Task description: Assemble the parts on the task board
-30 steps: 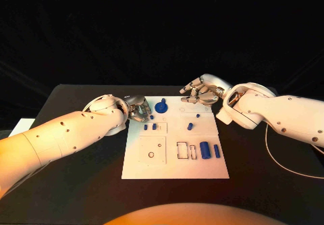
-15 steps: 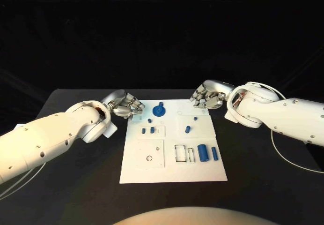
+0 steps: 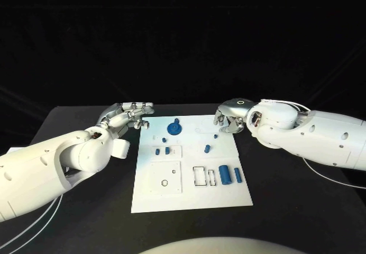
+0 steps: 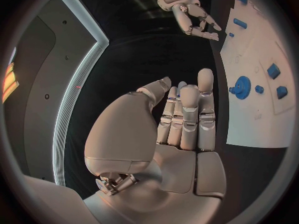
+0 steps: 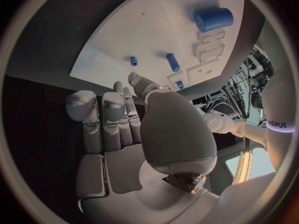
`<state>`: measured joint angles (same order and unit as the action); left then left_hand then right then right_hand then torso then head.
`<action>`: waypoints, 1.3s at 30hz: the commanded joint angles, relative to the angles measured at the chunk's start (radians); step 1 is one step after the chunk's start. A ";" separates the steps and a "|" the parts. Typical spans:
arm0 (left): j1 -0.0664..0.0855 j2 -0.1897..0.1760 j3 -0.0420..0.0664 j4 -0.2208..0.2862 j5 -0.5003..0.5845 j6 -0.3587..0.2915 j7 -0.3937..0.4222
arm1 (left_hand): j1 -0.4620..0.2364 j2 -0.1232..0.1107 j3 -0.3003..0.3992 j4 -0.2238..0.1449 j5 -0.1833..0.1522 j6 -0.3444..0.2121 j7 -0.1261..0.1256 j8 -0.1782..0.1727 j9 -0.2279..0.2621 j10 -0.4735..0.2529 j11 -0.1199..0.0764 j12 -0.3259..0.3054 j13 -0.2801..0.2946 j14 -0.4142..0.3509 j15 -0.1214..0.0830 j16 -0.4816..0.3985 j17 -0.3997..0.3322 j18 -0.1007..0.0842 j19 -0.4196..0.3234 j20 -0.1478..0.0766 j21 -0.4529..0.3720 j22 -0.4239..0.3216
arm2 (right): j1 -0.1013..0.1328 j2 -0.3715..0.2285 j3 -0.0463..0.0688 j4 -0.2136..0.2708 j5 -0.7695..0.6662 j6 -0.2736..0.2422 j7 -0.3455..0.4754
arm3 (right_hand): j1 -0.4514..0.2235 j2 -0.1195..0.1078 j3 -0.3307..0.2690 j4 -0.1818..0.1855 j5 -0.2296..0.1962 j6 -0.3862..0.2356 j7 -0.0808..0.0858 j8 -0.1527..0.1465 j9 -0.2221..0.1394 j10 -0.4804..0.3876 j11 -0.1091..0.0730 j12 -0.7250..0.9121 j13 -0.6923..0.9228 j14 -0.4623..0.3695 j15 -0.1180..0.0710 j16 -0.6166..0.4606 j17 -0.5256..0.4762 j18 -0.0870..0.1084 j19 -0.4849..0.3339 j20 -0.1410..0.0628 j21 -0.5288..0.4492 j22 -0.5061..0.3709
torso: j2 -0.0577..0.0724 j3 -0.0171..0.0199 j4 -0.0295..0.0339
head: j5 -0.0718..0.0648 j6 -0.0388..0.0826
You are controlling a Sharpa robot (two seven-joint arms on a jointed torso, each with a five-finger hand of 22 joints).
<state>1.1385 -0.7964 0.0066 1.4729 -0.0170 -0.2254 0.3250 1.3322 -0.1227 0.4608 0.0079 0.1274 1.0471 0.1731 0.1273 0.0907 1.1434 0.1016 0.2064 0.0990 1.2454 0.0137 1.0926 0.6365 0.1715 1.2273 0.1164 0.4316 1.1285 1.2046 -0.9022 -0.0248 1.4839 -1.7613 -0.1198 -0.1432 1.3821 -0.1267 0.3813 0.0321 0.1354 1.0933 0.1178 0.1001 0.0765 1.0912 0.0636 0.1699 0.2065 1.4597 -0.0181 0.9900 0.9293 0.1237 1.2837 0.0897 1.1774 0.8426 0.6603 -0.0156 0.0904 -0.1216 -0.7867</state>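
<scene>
**Q:** How do the fingers of the left hand (image 3: 126, 112) lie, and what do they touch?

**A:** In the head view the left hand sits over the black table (image 3: 76, 222), just beside the far left corner of the task board (image 3: 191, 198). In the left wrist view its fingers (image 4: 189, 115) are extended side by side, nearly straight, with the thumb a little apart. Nothing lies between them and they grip no part. Whether the fingertips rest on the table I cannot tell.

**Q:** And the right hand (image 3: 229, 117)?

**A:** It sits at the far right corner of the board. The right wrist view shows its fingers (image 5: 102, 127) bent forward and held close together, the thumb alongside; no part is held in them. The fingertips lie close to the board's edge, but contact cannot be confirmed.

**Q:** Where are the parts?

**A:** All lie or stand on the white board, between the two hands. A blue gear with a handle (image 3: 174, 127) sits near the far edge, nearer the left hand. Two small blue pegs (image 3: 162, 151) stand side by side towards the board's left side. A short blue pin (image 3: 207, 148) lies tilted near the middle, and a very small blue piece (image 3: 216, 136) sits beyond it, near the right hand. A thick blue cylinder (image 3: 225, 172) and a thinner blue rod (image 3: 238, 175) lie parallel, just beside each other, towards the near right, next to two empty rectangular slots (image 3: 203, 177).
</scene>
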 commanded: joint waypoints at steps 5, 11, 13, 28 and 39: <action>-0.003 -0.014 0.000 0.025 0.130 0.003 0.069 | -0.004 0.007 -0.008 0.000 0.000 0.003 -0.004 0.006 -0.002 -0.004 -0.006 0.010 0.002 -0.010 0.000 -0.010 -0.010 0.011 0.002 -0.001 -0.010 -0.004 | -0.016 0.012 -0.001 -0.006 -0.102 0.057 -0.027 | -0.005 -0.012 0.014 0.002 -0.009 0.005 -0.005 -0.011 -0.002 0.001 -0.008 -0.015 -0.027 0.009 -0.006 -0.015 -0.009 0.009 0.002 -0.010 -0.007 -0.006 | 0.002 0.0007 0.0012 | 0.000 0.002; -0.005 -0.021 -0.001 0.035 0.132 0.001 0.070 | -0.001 0.008 -0.012 -0.002 0.001 0.002 -0.003 0.007 -0.002 -0.006 -0.006 0.013 0.003 -0.012 0.000 -0.013 -0.015 0.011 0.003 -0.001 -0.014 -0.008 | -0.025 0.020 -0.002 -0.013 -0.103 0.064 -0.021 | -0.004 -0.011 0.018 0.002 -0.009 0.007 -0.006 -0.012 -0.002 0.003 -0.009 -0.018 -0.034 0.010 -0.007 -0.017 -0.010 0.009 0.003 -0.012 -0.008 -0.006 | 0.000 0.0006 0.0011 | 0.001 0.000; -0.006 -0.023 -0.001 0.038 0.132 0.002 0.069 | -0.001 0.008 -0.012 -0.002 0.001 0.002 -0.003 0.007 -0.002 -0.006 -0.006 0.013 0.003 -0.012 0.000 -0.013 -0.015 0.011 0.003 -0.001 -0.014 -0.008 | -0.028 0.023 -0.002 -0.015 -0.103 0.067 -0.017 | -0.004 -0.010 0.020 0.002 -0.009 0.008 -0.007 -0.012 -0.002 0.005 -0.009 -0.019 -0.037 0.010 -0.007 -0.017 -0.010 0.008 0.003 -0.012 -0.007 -0.005 | 0.000 0.0011 0.0007 | 0.005 0.001; -0.007 -0.030 -0.003 0.041 0.132 0.004 0.060 | 0.008 0.012 -0.019 -0.008 0.003 -0.001 -0.002 0.009 -0.004 -0.013 -0.005 0.020 0.004 -0.017 0.000 -0.020 -0.028 0.011 0.005 -0.001 -0.021 -0.015 | -0.044 0.048 -0.002 -0.029 -0.086 0.058 0.004 | -0.005 -0.003 0.035 0.004 -0.007 0.021 -0.008 -0.012 0.000 0.023 -0.011 -0.021 -0.059 0.012 -0.005 -0.025 -0.017 0.007 0.008 -0.013 -0.006 -0.002 | 0.001 0.0001 0.0005 | 0.009 -0.001; -0.007 -0.032 -0.003 0.042 0.127 0.007 0.055 | 0.012 0.014 -0.022 -0.010 0.004 -0.005 -0.001 0.010 -0.005 -0.017 -0.004 0.023 0.004 -0.011 0.001 -0.012 -0.014 0.011 0.007 -0.002 -0.024 -0.019 | -0.053 0.064 -0.002 -0.050 -0.066 0.077 0.017 | 0.003 0.012 0.061 -0.005 -0.009 0.051 -0.012 -0.005 0.006 0.058 -0.015 -0.020 -0.081 0.017 -0.007 -0.023 -0.014 0.006 0.015 -0.014 -0.002 0.005 | 0.000 0.0013 -0.0005 | 0.013 -0.007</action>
<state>1.1316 -0.8283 0.0030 1.5113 0.1096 -0.2266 0.3723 1.3418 -0.1132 0.4444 -0.0032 0.1273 1.0468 0.1728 0.1311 0.0870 1.1327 0.0981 0.2247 0.1020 1.2278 0.0111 1.0762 0.6180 0.1712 1.2273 0.1164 0.4119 1.1112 1.1544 -0.8404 -0.0261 1.4347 -1.8322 -0.0671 -0.1403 1.3849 -0.1238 0.4365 0.0260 0.1313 1.1372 0.1063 0.0943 0.0808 1.1432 0.0475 0.1507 0.1270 1.4631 -0.0216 0.9710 0.9140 0.1237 1.2948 0.0787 1.1737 0.8467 0.6604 -0.0148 0.0901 -0.1094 -0.7922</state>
